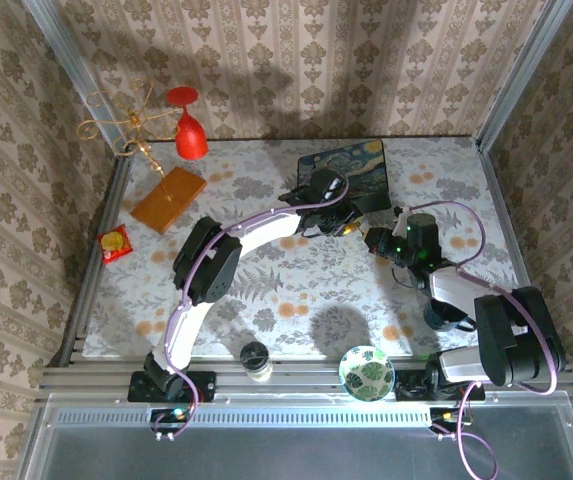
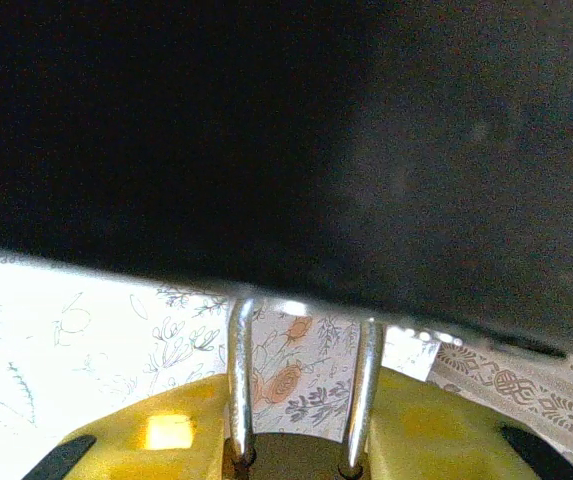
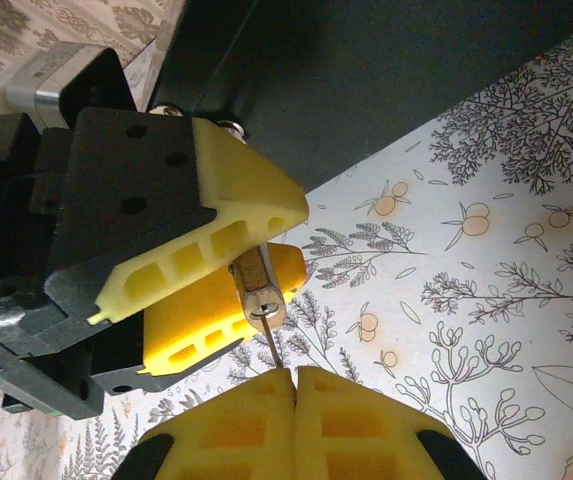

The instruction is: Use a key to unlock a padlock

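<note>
Here, clamps padlock (image 3: 259,288) in left end effector (image 3: 251,272), above bench (image 3: 486,250) beside dark box (image 3: 366,80), both shackle legs seated. Pinches key (image 3: 272,346) in tight-shut right end effector (image 3: 296,376), tip at keyhole, depth unclear. Could bend the thin blade if pushed off-axis. Could rotate padlock between soft pads when turning, or slip off key.

Glossy brassy metal padlock (image 3: 264,296), polished silvery shackle (image 2: 239,380); thin dull metal key (image 3: 272,345); matt printed table cover (image 3: 486,280).
</note>
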